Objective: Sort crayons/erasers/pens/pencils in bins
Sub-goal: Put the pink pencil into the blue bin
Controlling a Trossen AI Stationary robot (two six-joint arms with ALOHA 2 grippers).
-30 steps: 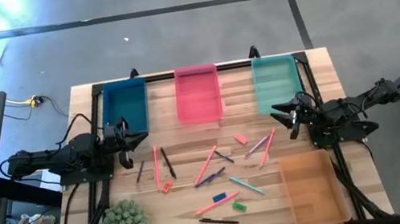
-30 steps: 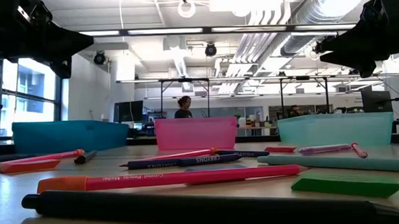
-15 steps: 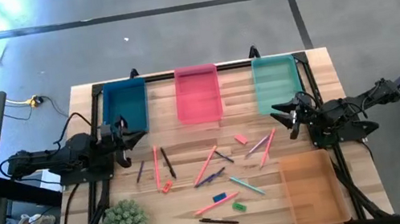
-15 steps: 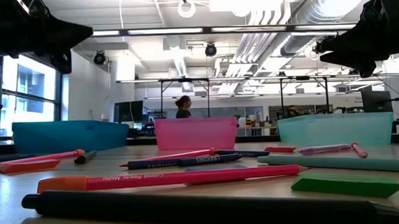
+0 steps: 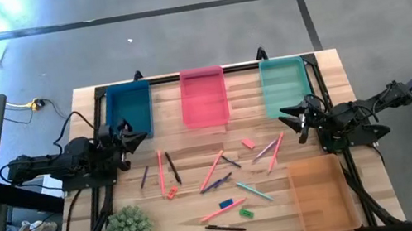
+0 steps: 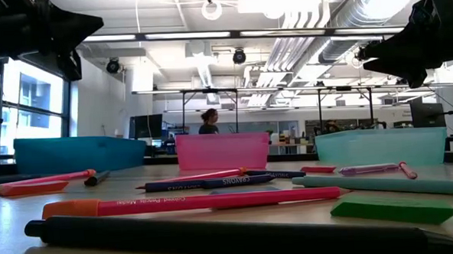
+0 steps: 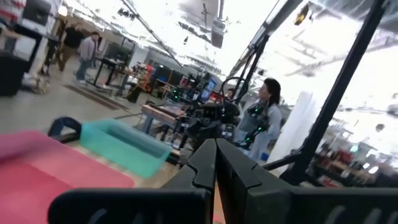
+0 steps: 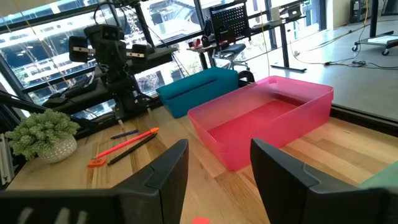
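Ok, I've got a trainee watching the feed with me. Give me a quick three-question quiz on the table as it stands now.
1. True or false: the pink bin already holds crayons.
2. Which bin sits apart from the row of three? A) dark blue bin B) teal-green bin C) orange bin
3. Fill in: the right gripper is ____, while the left gripper is shut.

Key:
1. False; it is empty.
2. C; it lies near the front right corner, the others along the far edge.
3. Open, holding nothing.

Left gripper (image 5: 129,136) farther toward table edge
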